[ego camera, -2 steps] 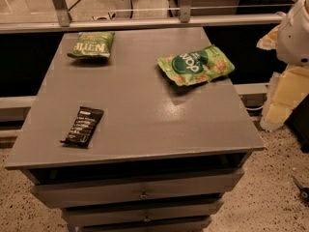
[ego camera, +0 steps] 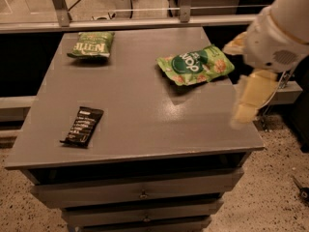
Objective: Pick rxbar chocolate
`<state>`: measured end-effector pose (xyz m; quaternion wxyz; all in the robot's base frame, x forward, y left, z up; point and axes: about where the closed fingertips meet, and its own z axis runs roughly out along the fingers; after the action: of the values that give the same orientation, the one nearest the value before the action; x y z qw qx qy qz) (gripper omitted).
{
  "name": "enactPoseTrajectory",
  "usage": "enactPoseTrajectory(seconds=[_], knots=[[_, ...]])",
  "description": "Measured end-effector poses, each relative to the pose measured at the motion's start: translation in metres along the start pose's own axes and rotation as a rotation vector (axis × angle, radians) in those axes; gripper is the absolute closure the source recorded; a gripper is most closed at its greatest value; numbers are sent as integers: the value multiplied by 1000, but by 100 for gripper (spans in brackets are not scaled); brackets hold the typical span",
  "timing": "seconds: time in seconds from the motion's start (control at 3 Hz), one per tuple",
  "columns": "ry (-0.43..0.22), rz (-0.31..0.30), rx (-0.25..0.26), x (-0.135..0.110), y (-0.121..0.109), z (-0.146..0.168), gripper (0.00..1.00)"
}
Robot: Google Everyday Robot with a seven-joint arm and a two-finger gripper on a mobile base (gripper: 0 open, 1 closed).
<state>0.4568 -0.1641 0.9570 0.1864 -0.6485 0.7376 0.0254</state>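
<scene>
The rxbar chocolate (ego camera: 82, 125) is a small flat black bar with white text. It lies on the grey table (ego camera: 140, 100) near the front left corner. My gripper (ego camera: 250, 100) hangs from the white arm (ego camera: 280, 33) at the right edge of the table, far to the right of the bar and touching nothing. It holds nothing that I can see.
A bright green snack pouch (ego camera: 195, 65) lies at the back right, just left of my arm. A dark green chip bag (ego camera: 91, 44) lies at the back left. Drawers (ego camera: 140, 195) run below the table top. A rail and glass stand behind the table.
My arm has moved left, so it now reaches over the table's right edge. The bar and both bags have not moved.
</scene>
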Motion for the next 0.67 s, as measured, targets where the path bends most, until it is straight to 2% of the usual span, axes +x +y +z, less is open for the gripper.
enactPoseTrajectory(seconds=[0.33, 0.67], knots=[[-147, -91, -70, -59, 4, 41, 0], [-289, -178, -119, -115, 15, 75, 0]])
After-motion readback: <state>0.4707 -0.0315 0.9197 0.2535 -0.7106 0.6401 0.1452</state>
